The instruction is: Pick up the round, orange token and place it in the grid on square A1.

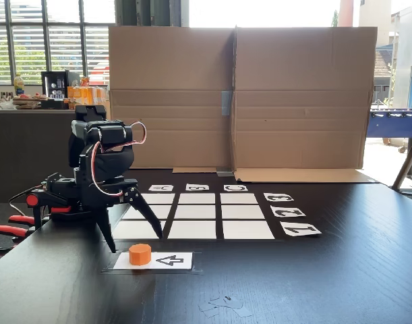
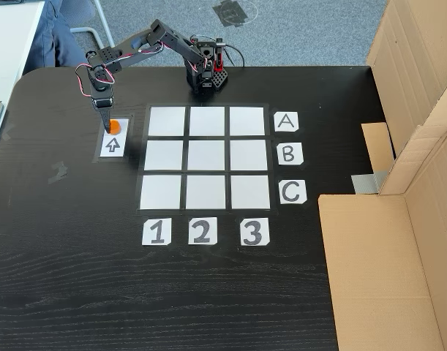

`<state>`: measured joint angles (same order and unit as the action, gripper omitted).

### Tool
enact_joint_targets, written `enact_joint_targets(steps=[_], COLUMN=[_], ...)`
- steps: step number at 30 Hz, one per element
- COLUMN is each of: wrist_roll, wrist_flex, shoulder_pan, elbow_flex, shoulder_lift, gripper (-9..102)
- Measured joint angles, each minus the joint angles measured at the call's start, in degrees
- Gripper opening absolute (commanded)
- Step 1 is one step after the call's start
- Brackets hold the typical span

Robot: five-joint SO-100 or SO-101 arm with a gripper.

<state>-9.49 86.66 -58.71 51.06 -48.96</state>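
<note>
The orange token (image 1: 140, 254) (image 2: 115, 126) sits on the end of a white arrow card (image 1: 170, 260) (image 2: 113, 145), beside the grid (image 1: 199, 212) (image 2: 205, 157). My gripper (image 1: 137, 243) (image 2: 107, 121) points down over the token, open, with its fingers spread wide on either side of it. The fingertips (image 1: 113, 248) seem to hang just above the table, and whether they touch the token I cannot tell. Square A1 (image 1: 128, 231) (image 2: 167, 121) is bare white. In the low fixed view one finger crosses its corner.
Letter cards A B C (image 2: 287, 156) and number cards 1 2 3 (image 2: 200, 231) edge the grid. A cardboard wall (image 1: 239, 94) (image 2: 417, 95) stands past the grid. The arm's base (image 2: 206, 73) and red clamps (image 1: 17, 226) sit at the table edge. Tape scraps (image 1: 222, 305) lie near the front.
</note>
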Motion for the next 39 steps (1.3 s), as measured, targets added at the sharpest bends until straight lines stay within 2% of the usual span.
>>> enact_joint_targets(steps=[39], wrist_roll=[0.0], wrist_flex=[0.97], shoulder_pan=[3.6], elbow_flex=[-1.14], shoulder_lift=[5.45], gripper=[36])
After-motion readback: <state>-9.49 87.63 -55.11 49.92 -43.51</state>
